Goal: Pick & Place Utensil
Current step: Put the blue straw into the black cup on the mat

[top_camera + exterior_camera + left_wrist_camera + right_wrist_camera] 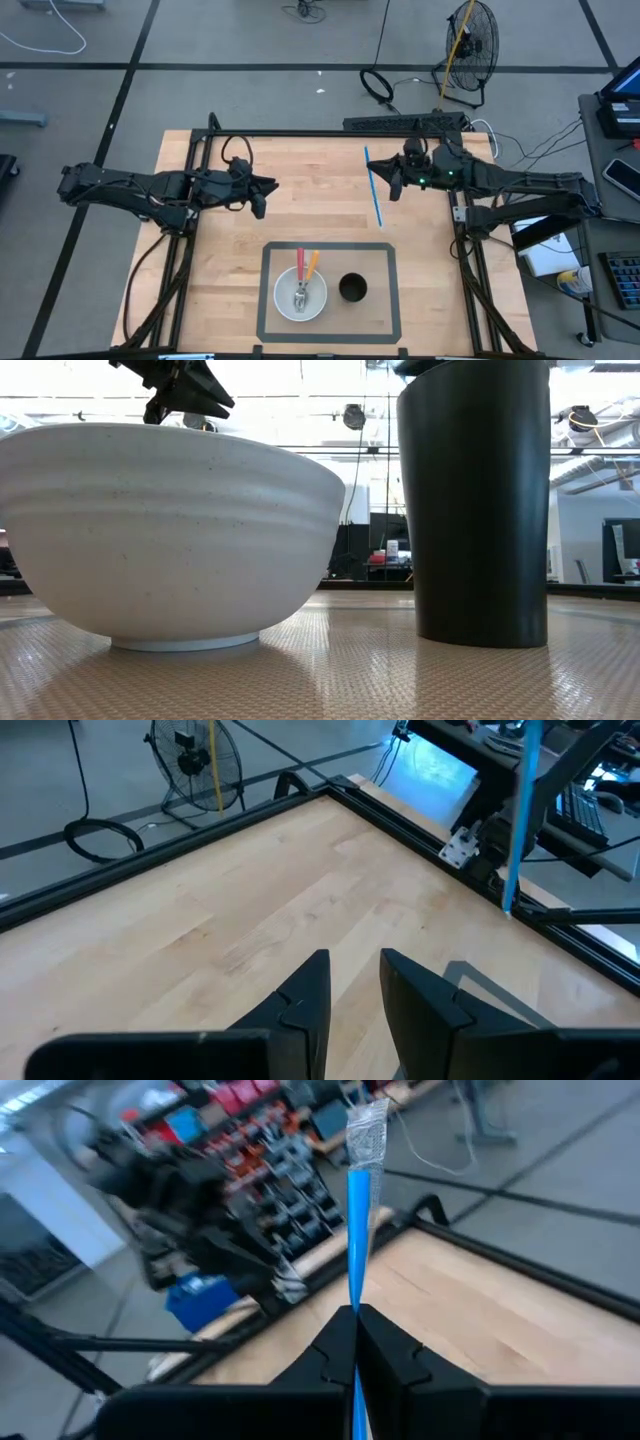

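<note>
A blue utensil (373,186) with a pale, clear head (367,1130) is up over the table's far right part, with my right gripper (392,183) shut on it. It also shows as a long blue stick (520,810) in the left wrist view. My left gripper (262,200) hangs over the table's left middle, open with nothing between its fingers (310,995). A white bowl (300,294) near the front edge has a red-handled and an orange-handled metal utensil standing in it. A black cup (352,288) stands to its right. My right gripper pinches the blue utensil's handle (355,1292) between its two shut fingers, near its upper end. The fingers come level from the table's right side and lie across the handle. The utensil stands steeply, head up, and looks lifted clear of the table.
Bowl and cup stand on a dark-bordered mat (385,250) at the front middle; they fill the low view as bowl (170,530) and cup (480,500). A black frame (300,133) runs along the table's far edge. Bare wood lies between the arms.
</note>
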{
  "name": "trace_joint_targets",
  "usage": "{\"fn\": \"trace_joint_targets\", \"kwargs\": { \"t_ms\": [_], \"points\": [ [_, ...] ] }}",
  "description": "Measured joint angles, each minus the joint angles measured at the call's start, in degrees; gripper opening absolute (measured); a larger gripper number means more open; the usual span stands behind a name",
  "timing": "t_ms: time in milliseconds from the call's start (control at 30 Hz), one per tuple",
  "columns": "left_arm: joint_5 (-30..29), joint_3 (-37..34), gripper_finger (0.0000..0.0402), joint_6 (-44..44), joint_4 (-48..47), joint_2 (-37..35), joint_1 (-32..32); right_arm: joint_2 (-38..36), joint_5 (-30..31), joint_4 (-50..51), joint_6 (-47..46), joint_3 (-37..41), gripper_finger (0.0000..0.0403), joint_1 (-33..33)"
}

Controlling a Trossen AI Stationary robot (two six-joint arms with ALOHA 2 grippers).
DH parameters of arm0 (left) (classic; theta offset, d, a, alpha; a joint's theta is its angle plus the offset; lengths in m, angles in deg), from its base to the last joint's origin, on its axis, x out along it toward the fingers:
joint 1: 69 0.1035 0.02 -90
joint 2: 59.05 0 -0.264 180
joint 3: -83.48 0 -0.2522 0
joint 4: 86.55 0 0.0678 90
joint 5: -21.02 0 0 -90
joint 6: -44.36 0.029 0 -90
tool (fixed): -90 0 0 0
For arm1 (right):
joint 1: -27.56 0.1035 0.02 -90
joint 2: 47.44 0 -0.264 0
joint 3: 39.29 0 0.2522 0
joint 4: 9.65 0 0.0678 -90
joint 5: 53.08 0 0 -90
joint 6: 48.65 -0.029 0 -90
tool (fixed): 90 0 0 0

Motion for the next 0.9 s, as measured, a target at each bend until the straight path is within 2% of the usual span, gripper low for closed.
{"fn": "trace_joint_targets", "kwargs": {
  "t_ms": [433, 900],
  "points": [
    [0.0, 0.0, 0.0093, 0.0, 0.5, 0.0, 0.0, -1.5, 0.0, -14.7, 6.0, 0.0, 0.0, 6.3],
    [0.0, 0.0, 0.0093, -0.4, 0.7, 0.0, 0.0, -1.5, 0.0, -18.2, 8.0, 0.0, 0.0, 14.2]
  ]
}}
